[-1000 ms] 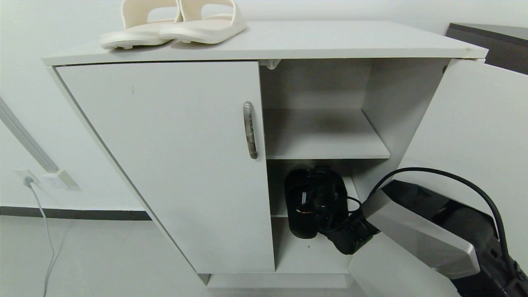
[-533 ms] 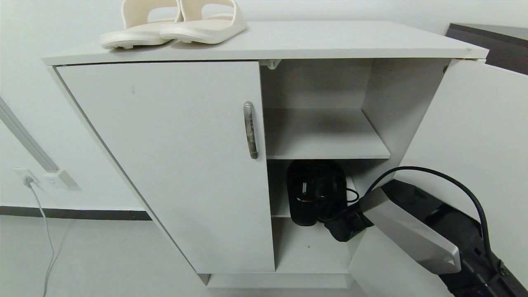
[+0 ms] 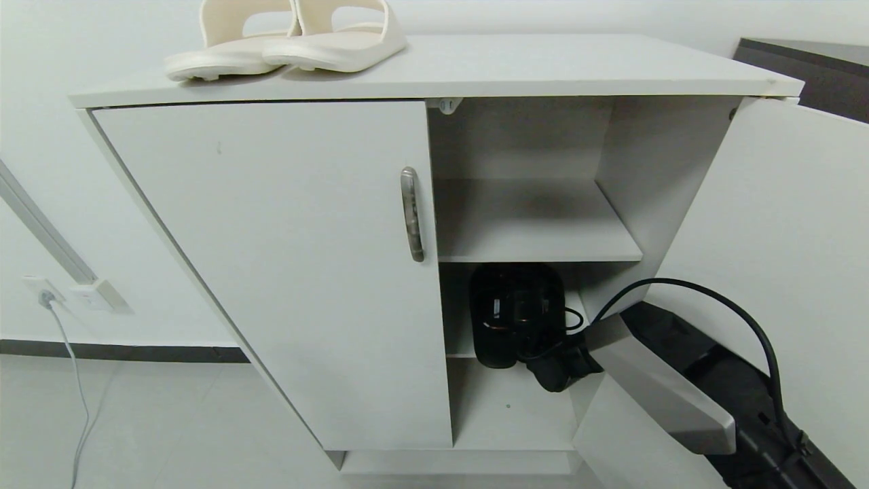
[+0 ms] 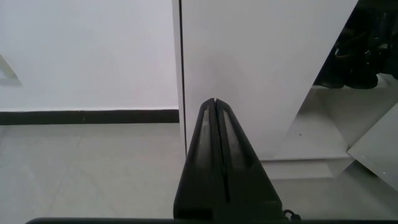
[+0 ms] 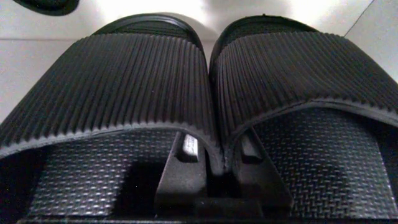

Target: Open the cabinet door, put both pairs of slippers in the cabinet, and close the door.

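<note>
Holding black slippers [image 3: 516, 312] inside cabinet [image 3: 529, 68], under upper shelf [image 3: 536, 231].
right gripper [image 5: 214, 158] pinches both inner edges; left gripper [image 4: 214, 109] pressed together.

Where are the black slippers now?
Head view: the black slippers are in the cabinet's open right side, under the upper shelf, pinched by the right gripper, right of the closed left door.
</note>
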You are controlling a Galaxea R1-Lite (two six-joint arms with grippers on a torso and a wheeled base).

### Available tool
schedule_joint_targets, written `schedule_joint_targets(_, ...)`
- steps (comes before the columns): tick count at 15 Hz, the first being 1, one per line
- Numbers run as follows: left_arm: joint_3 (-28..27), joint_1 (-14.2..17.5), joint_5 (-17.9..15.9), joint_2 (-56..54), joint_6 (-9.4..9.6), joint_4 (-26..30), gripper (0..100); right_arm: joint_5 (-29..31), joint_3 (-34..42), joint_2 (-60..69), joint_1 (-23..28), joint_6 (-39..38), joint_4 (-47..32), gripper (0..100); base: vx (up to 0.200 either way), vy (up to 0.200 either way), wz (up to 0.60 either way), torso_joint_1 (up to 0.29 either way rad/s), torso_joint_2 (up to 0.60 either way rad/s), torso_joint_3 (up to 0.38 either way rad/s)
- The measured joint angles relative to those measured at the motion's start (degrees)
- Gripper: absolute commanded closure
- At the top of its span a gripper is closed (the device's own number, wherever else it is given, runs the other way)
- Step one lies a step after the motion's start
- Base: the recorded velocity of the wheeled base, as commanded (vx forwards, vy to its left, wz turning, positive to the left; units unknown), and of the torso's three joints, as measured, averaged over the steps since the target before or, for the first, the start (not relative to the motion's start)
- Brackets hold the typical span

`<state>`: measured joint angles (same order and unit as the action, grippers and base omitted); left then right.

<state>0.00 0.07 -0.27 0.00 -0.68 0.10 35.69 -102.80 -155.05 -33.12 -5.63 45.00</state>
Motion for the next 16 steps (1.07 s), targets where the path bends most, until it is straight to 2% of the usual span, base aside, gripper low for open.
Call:
schedule_joint_targets(3, 0.0, -0.05, 0.0, 0.0, -0.07, 0.0, 100, 0.0, -1.3, -0.44, 0.07, -0.06, -0.93, 100, 0.0, 0.0, 0.0, 0.0, 0.0, 0.0)
schedule_joint_targets(4, 0.0, -0.02, 0.0, 0.0, -0.05, 0.0, 100, 0.0, -1.61, -0.6, 0.16, -0.06, -0.94, 0, 0.0, 0.0, 0.0, 0.0, 0.0, 0.0)
schedule_joint_targets(7, 0.0, 0.02, 0.0, 0.0, -0.07, 0.0, 100, 0.05, -1.85, -0.95, 0.38, -0.06, -1.07, 0, 0.0, 0.0, 0.0, 0.0, 0.0, 0.0)
schedule_joint_targets(11, 0.0, 0.0, 0.02, 0.0, -0.07, 0.0, 100, 0.33, 2.23, 0.04, -0.15, -0.22, 0.33, 0, 0.0, 0.0, 0.0, 0.0, 0.0, 0.0)
schedule_joint_targets(16, 0.0, 0.02, -0.05, 0.0, 0.11, 0.0, 100, 1.04, 20.25, 8.67, -2.05, -0.28, 7.78, 0, 0.0, 0.0, 0.0, 0.0, 0.0, 0.0)
